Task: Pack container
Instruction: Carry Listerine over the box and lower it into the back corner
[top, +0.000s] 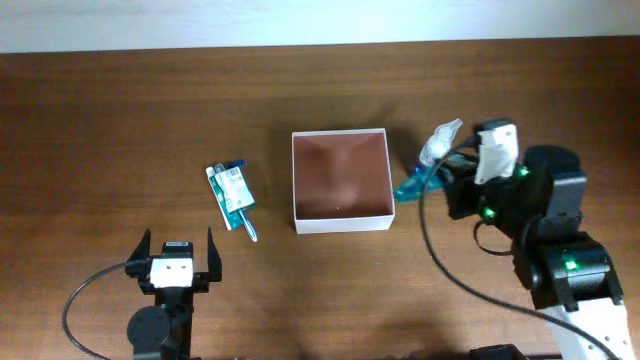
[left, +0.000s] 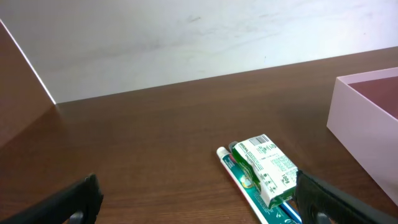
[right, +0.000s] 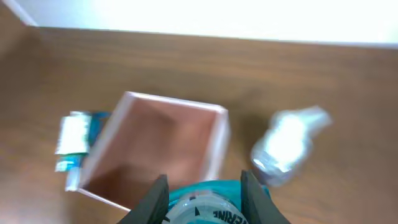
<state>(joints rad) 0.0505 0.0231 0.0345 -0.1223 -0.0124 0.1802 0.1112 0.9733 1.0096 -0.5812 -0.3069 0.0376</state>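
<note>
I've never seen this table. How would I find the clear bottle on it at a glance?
On the brown table, find the square white box in the middle. Just off its far right corner is the clear bottle. It is pale and see-through and nothing holds it, while the teal bottle next to it is gripped by the right end effector.

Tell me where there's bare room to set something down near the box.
Inside the container, the floor looks bare. Open table lies beyond its far wall, and between it and the toothpaste box. Its right side is crowded: the right gripper holds the teal bottle there, beside a clear bottle.
</note>
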